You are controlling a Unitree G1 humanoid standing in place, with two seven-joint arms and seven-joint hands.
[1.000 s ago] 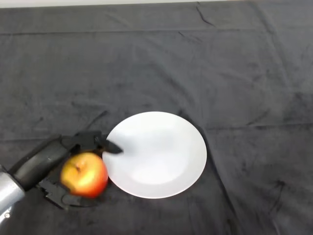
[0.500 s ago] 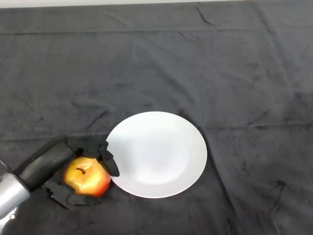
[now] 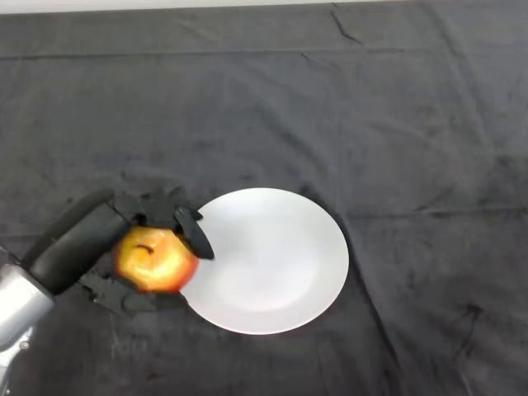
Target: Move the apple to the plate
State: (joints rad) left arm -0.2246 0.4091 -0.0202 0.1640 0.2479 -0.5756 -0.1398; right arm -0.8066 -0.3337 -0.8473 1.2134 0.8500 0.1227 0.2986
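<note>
The left hand (image 3: 136, 239) is curling round the apple (image 3: 156, 260) — dark fingers (image 3: 191, 233) wrapping over its top and far side, the thumb tucked beneath its near side — so the fruit is sitting gripped in the palm. The apple is hanging at the plate's left edge, its right flank just overlapping the white plate (image 3: 272, 260), while most of it is over the dark cloth of the worktop (image 3: 371, 124). Whether it is lifted clear of the cloth or brushing it cannot be told from this angle.

The step in hand looks like the carry onto the plate, and it is only beginning to cross the rim. Doing it well means holding the apple high enough that the lower finger is not catching the rim and shoving the plate rightwards, travelling on towards the plate's bare middle, and lowering before letting go. The apple is round and will roll readily — releasing it near the rim, or from a height, is risking it tumbling back onto the cloth.
</note>
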